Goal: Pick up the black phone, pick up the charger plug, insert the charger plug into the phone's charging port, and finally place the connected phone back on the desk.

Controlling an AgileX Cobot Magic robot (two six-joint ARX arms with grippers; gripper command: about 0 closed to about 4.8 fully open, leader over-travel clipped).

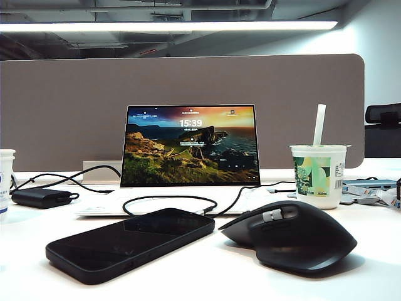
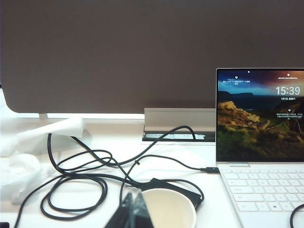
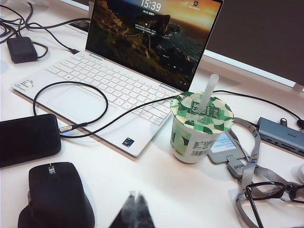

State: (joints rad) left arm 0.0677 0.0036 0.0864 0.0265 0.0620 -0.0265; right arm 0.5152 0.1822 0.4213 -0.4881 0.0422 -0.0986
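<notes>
- The desk [image 1: 376, 263], a broad white tabletop, is carrying every item and is running back to a grey-brown divider panel [image 1: 62, 106].
- An open white laptop [image 1: 188, 144] is standing upright at the middle of the desk, its screen showing a coastal landscape.
- The black phone [image 1: 128, 243] is lying flat, screen up, in front of the laptop; in the right wrist view it [image 3: 28, 138] is sitting just beside the laptop's front corner.
- A humped black mouse [image 1: 291, 235] is resting beside the phone, apart from it.
- A sealed drink cup [image 1: 318, 175] with a straw is standing near the laptop, on the mouse's far side.
- A black power brick [image 1: 41, 197] is lying well apart from the phone, on the other side of the laptop.
- The charger plug [image 3: 65, 128] is resting at the laptop's front edge, just beside the phone's short end, with its thin black cable [image 3: 71, 85] looping over the palm rest.
- The left gripper [image 2: 134, 209] is showing its dark fingertips pressed together, holding nothing, above a paper cup [image 2: 168, 209] and a tangle of cables.
- The right gripper [image 3: 134, 213] is likewise standing closed and empty, above bare desk between the mouse and the drink cup.
</notes>
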